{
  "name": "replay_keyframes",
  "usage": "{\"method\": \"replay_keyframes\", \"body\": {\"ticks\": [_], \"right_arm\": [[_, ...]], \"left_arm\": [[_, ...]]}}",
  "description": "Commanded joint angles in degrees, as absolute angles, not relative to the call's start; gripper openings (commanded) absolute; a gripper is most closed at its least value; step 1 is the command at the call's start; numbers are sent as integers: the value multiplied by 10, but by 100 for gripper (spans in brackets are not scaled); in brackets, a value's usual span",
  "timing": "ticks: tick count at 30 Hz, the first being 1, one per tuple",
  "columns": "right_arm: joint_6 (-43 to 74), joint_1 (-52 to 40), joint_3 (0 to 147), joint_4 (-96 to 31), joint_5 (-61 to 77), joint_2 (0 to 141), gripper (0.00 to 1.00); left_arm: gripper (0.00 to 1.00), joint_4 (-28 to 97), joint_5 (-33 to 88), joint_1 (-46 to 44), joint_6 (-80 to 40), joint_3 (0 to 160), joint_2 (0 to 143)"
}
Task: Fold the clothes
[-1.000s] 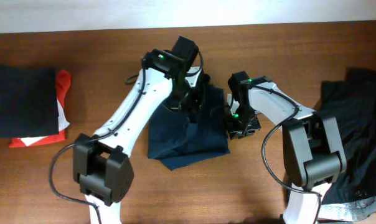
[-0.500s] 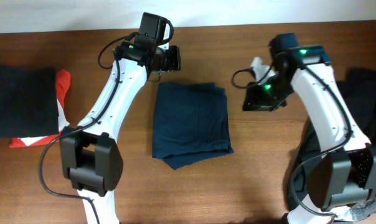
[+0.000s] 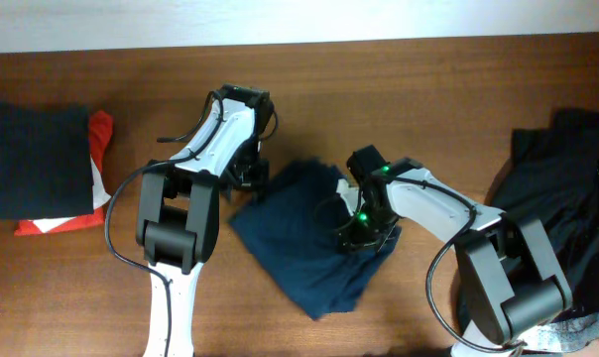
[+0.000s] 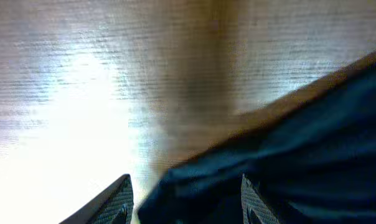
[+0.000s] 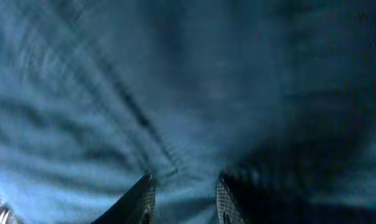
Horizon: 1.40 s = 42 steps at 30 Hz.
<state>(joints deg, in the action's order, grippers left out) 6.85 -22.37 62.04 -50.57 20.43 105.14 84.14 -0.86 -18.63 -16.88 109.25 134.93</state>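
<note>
The clothes in play are a navy garment (image 3: pixel 314 248) lying skewed and rumpled at the table's middle. My left gripper (image 3: pixel 248 171) is at its upper left edge. In the left wrist view the left gripper (image 4: pixel 185 202) stands open, and the dark fabric edge (image 4: pixel 287 155) lies between its fingers over bare wood. My right gripper (image 3: pixel 364 223) is down on the garment's right part. In the right wrist view the right gripper (image 5: pixel 183 199) has its fingers a little apart, tips pressed into creased navy cloth (image 5: pixel 175 81) that fills the frame.
A folded black garment (image 3: pixel 37 159) lies on a red and white one (image 3: pixel 100 139) at the far left. A loose pile of dark clothes (image 3: pixel 567 188) covers the right edge, with pale fabric (image 3: pixel 577 332) at the bottom right corner.
Half a second ago both arms were raised off a squarely folded garment. Now both are down at it, and it lies turned and shifted toward the lower right. The left jaws have opened.
</note>
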Motion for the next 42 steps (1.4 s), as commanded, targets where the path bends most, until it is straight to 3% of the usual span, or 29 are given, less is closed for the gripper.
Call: {"method": "replay_keyframes", "body": {"ticks": [1, 3, 6, 7, 8, 11, 19, 20, 22, 24, 25, 28, 33, 36, 42], "right_arm": [[109, -175, 612, -432, -12, 1054, 37], [82, -165, 649, -421, -11, 1054, 40], [77, -165, 770, -540, -12, 1050, 41], [78, -165, 815, -582, -11, 1045, 41], [78, -165, 849, -615, -11, 1042, 41], [78, -164, 917, -688, -11, 1035, 41], [78, -164, 926, -738, -12, 1031, 41], [78, -164, 926, -742, -13, 1031, 42], [78, -164, 926, -742, -14, 1031, 42], [78, -161, 926, -744, -18, 1031, 41], [78, -150, 926, -751, -24, 1031, 41], [78, -86, 926, -768, -24, 1022, 41], [73, -3, 926, -795, -22, 1019, 41], [73, -3, 926, -796, -22, 1019, 41], [73, -3, 926, -801, -22, 1019, 41]], "left_arm": [[56, 890, 78, -194, -151, 1092, 1362], [56, 885, 127, -201, -129, 1093, 1360], [58, 848, 159, -193, -114, 1127, 1337], [62, 816, 233, -188, -82, 1144, 1326], [72, 777, 303, -184, -57, 1150, 1320], [92, 739, 307, -188, -42, 1132, 1328], [92, 659, 307, -232, -40, 1044, 1364], [89, 658, 307, -244, -40, 1039, 1369], [55, 660, 328, -266, -40, 1040, 1371], [11, 657, 309, -267, -37, 1045, 1371], [0, 661, 278, -255, -38, 1064, 1370], [0, 721, 124, -194, -38, 1154, 1347], [0, 804, -16, -2, -38, 1265, 1207], [0, 754, -103, 95, -37, 1265, 1145], [3, 606, -103, 236, -29, 1265, 1145]]}}
